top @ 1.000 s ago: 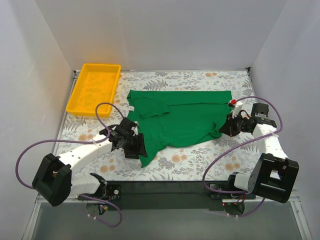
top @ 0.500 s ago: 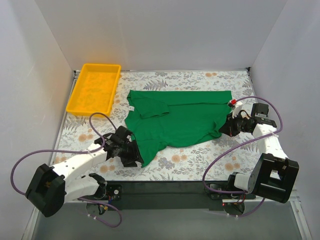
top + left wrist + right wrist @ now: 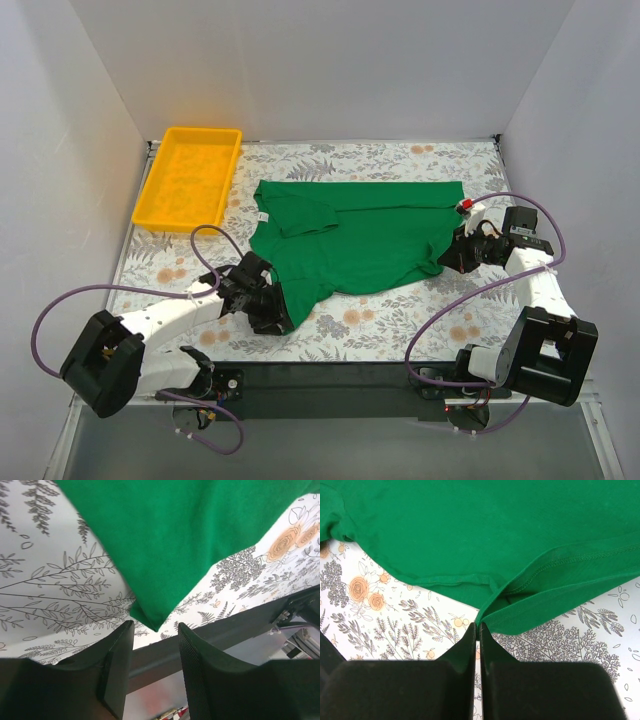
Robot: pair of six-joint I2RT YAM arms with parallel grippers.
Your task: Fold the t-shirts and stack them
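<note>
The left pincer (image 3: 155, 633) was part way open. There was a clear gap between its two black fingers (image 3: 117, 665), and it held nothing. A pointed corner of the green t-shirt (image 3: 175, 540) lay just in front of that gap. The corner was very near the fingertips but not between them. It rested on the counter (image 3: 400, 320), which had flowers and leaves drawn all over it, close to the counter's near edge. The right pincer (image 3: 478, 628) was shut tight, with its two fingers pressed flat together. The hem (image 3: 580, 560) of the t-shirt came right down to the tips and was nipped there. A crease ran up from the tips into the cloth. Seen from above, the t-shirt lay spread out in the middle of the counter. One sleeve was folded in on top of it at the far left. A small white neck label (image 3: 263, 216) showed at its left edge. The left pincer was at the shirt's near left corner, and the right pincer was at its near right corner. A yellow tray (image 3: 190, 180) sat in the far left corner of the counter, near the t-shirt but not touching it.
</note>
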